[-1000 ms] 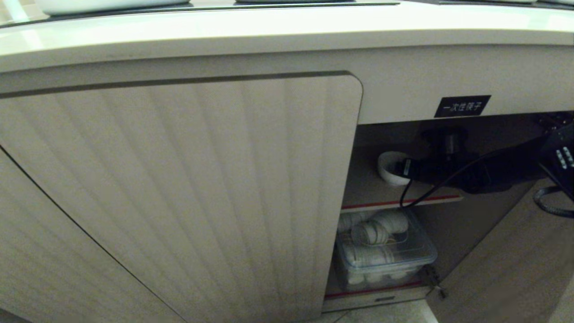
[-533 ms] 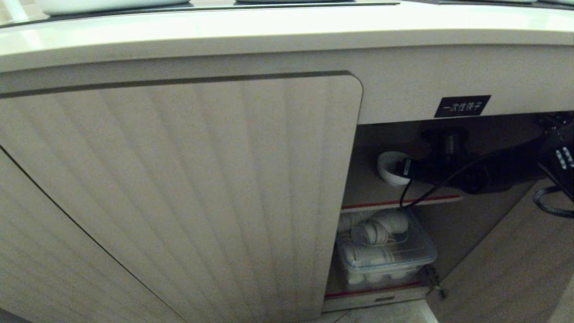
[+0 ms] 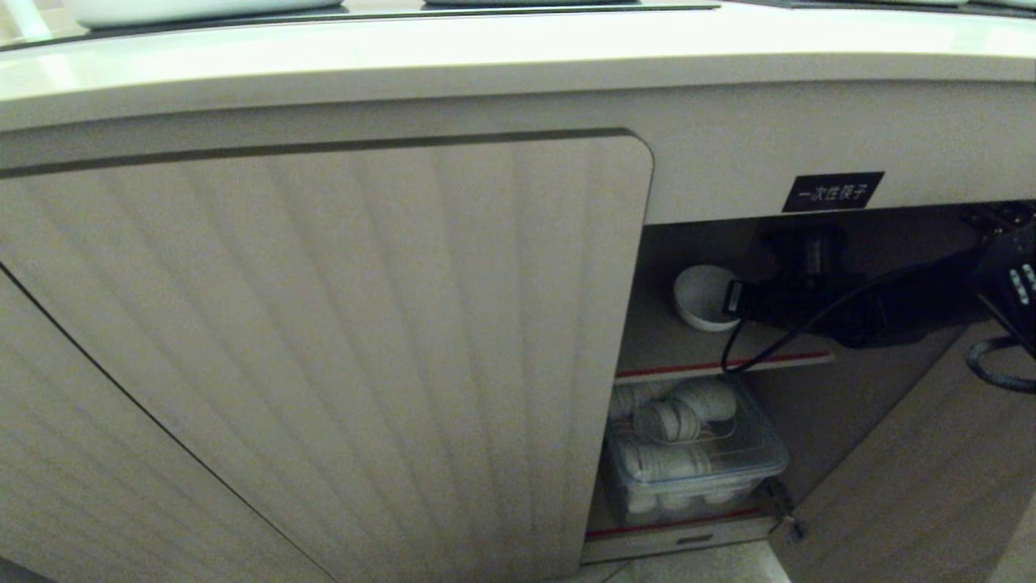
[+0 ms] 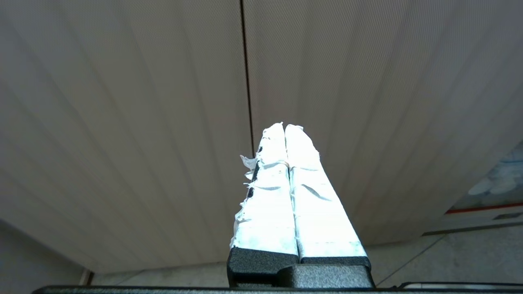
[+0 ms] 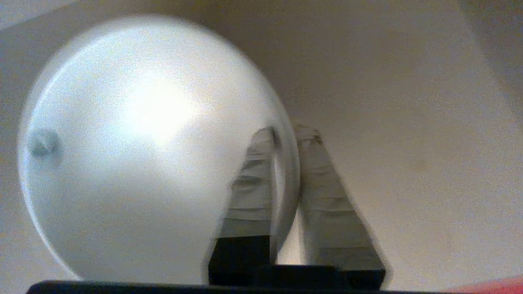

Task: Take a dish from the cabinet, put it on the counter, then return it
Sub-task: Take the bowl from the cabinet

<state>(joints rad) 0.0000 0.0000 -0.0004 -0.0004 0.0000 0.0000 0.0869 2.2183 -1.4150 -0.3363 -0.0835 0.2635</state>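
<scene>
Bowl: the white bowl (image 3: 701,296) is on the upper shelf inside the open cabinet (image 3: 324,340), tipped so its hollow faces outward; whether its foot touches the shelf is hard to tell.
Right gripper: the right gripper (image 5: 286,134) reaches into the cabinet from the right and is clamped on the bowl's rim, one finger inside the hollow and one outside the wall.
Left gripper: the left gripper (image 4: 284,127) hangs in front of the ribbed cabinet door with its two taped fingers (image 4: 265,196) pressed together, holding nothing.
Lower shelf: a clear plastic box (image 3: 696,461) of stacked white dishes sits under the red-edged shelf.
Counter: the counter (image 3: 518,57) runs across above the cabinet.
Label: a small black label (image 3: 833,193) sits above the opening.
</scene>
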